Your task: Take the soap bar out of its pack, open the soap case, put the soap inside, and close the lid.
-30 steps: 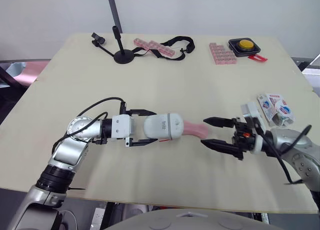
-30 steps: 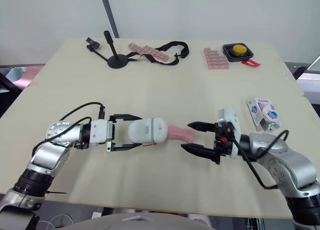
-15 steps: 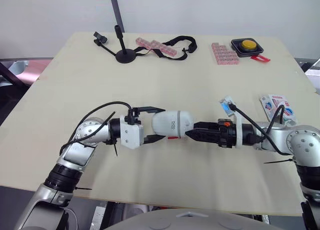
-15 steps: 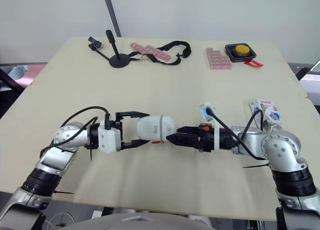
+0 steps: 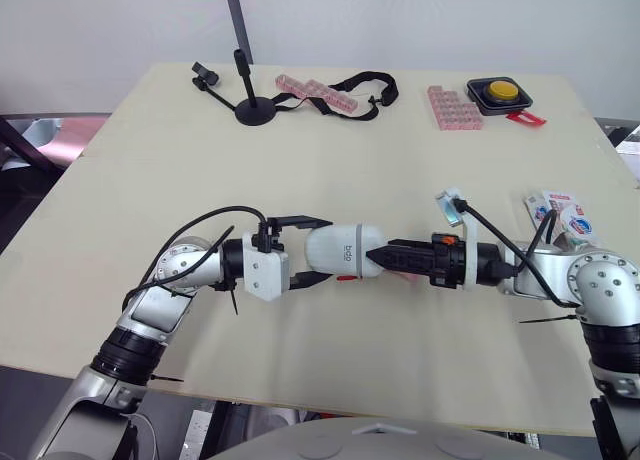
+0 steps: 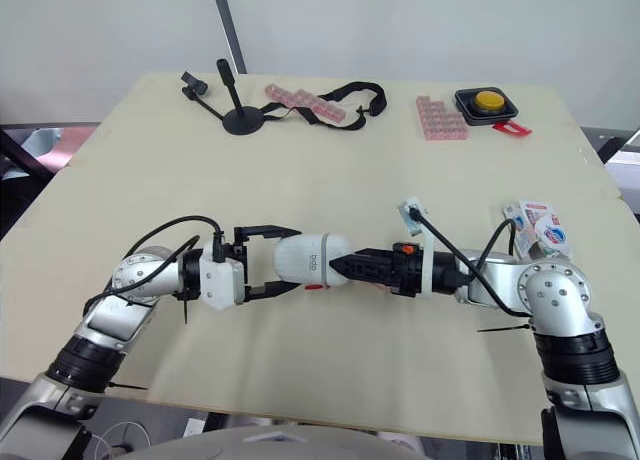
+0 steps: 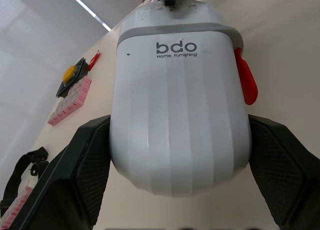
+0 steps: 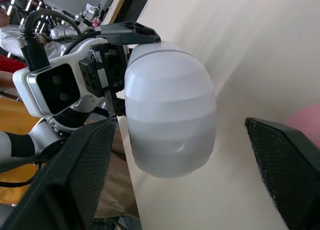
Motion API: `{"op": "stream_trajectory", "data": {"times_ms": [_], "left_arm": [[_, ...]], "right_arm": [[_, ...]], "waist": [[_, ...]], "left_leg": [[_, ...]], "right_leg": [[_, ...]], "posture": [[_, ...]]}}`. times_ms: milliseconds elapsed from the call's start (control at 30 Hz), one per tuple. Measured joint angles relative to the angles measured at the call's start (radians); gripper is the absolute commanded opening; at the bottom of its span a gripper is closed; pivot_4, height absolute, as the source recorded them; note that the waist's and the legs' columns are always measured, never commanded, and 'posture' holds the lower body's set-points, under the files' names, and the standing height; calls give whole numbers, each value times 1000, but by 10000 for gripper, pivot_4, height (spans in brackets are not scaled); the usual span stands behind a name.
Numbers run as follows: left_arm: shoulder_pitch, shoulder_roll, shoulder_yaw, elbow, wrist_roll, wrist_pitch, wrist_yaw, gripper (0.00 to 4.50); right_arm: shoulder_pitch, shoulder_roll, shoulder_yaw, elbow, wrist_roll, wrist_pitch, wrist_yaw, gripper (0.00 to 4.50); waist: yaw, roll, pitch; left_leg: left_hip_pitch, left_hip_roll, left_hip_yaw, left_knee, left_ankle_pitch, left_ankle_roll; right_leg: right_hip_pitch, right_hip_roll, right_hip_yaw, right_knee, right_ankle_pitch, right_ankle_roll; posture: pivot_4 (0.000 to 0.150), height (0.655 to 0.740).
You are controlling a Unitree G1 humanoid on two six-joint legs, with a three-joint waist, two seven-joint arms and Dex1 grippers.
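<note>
The white oval soap case (image 5: 345,259), lid closed and marked "bdo", is clamped between the fingers of my left gripper (image 5: 328,248) near the table's middle. In the left wrist view both black fingers (image 7: 82,165) press on the case's sides (image 7: 180,115). My right gripper (image 5: 376,255) points left at the case's free end. It is turned on edge, and in the right wrist view it stands open with the case (image 8: 170,120) ahead of it. The pink soap bar (image 8: 306,121) lies on the table, mostly hidden under the right gripper. The opened soap pack (image 5: 556,214) lies at the right edge.
At the table's far side stand a black stand (image 5: 256,110), a black strap (image 5: 362,84), two strips of pink blocks (image 5: 316,93) (image 5: 455,108) and a yellow button box (image 5: 498,91). The table's front edge (image 5: 330,410) is close below both arms.
My left gripper carried the case to the right. My right gripper turned on edge and moved left up to the case's end, covering most of the soap.
</note>
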Motion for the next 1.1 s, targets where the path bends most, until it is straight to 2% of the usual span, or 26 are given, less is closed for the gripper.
{"op": "stream_trajectory", "data": {"times_ms": [133, 167, 767, 1100], "left_arm": [[-5, 3, -2, 9, 0, 10, 9, 34609], [-7, 4, -2, 9, 1, 11, 10, 34609], [-11, 3, -17, -3, -18, 33, 24, 34609], [-4, 13, -18, -22, -21, 54, 25, 34609]], "right_arm": [[-12, 11, 0, -3, 16, 0, -8, 20961], [-12, 11, 0, -3, 17, 0, -11, 19932], [-13, -27, 0, 35, 117, 1, -34, 19932], [7, -102, -19, 90, 156, 12, 42, 19932]], "waist": [[-1, 0, 0], [0, 0, 0], [3, 0, 0], [5, 0, 0]], "left_leg": [[0, 0, 0, 0, 0, 0], [0, 0, 0, 0, 0, 0], [-1, 0, 0, 0, 0, 0], [-1, 0, 0, 0, 0, 0]], "right_leg": [[0, 0, 0, 0, 0, 0], [0, 0, 0, 0, 0, 0], [-1, 0, 0, 0, 0, 0], [-1, 0, 0, 0, 0, 0]], "posture": [[1500, 7385], [1500, 7385], [1500, 7385], [1500, 7385]]}}
